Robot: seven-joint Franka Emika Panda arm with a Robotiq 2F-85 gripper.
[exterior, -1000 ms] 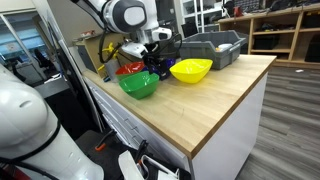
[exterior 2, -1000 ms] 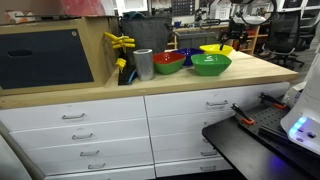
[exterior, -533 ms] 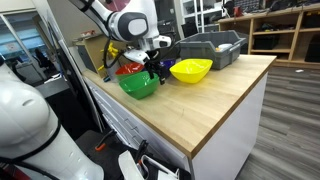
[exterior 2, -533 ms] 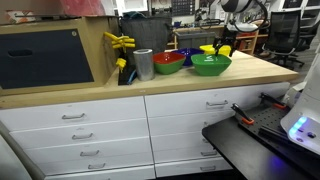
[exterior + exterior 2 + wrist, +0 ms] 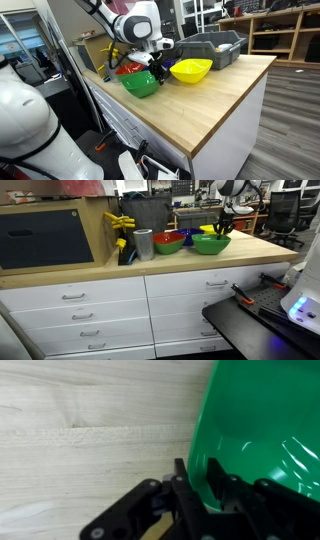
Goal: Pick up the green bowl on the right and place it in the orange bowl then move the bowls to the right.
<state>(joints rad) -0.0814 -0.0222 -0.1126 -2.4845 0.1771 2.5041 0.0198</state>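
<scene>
The green bowl (image 5: 138, 85) (image 5: 210, 244) sits on the wooden counter beside the orange bowl (image 5: 127, 69) (image 5: 168, 242), which lies behind it toward the wall. My gripper (image 5: 155, 70) (image 5: 222, 228) comes down on the green bowl's rim on the side facing the yellow bowl. In the wrist view the green bowl (image 5: 265, 420) fills the right side. My gripper (image 5: 208, 490) straddles its rim, one finger outside and one inside, both still closing on the wall. The orange bowl is out of the wrist view.
A yellow bowl (image 5: 190, 70) stands close to the gripper, with a grey bin (image 5: 212, 48) behind it. A dark blue bowl (image 5: 187, 234), a metal cup (image 5: 143, 244) and yellow clamps (image 5: 120, 222) crowd the back. Bare wooden counter (image 5: 225, 95) stretches toward the front edge.
My gripper has dropped from above the bowls onto the green bowl's rim. Its jaws have gone from wide open to partly closed around the rim.
</scene>
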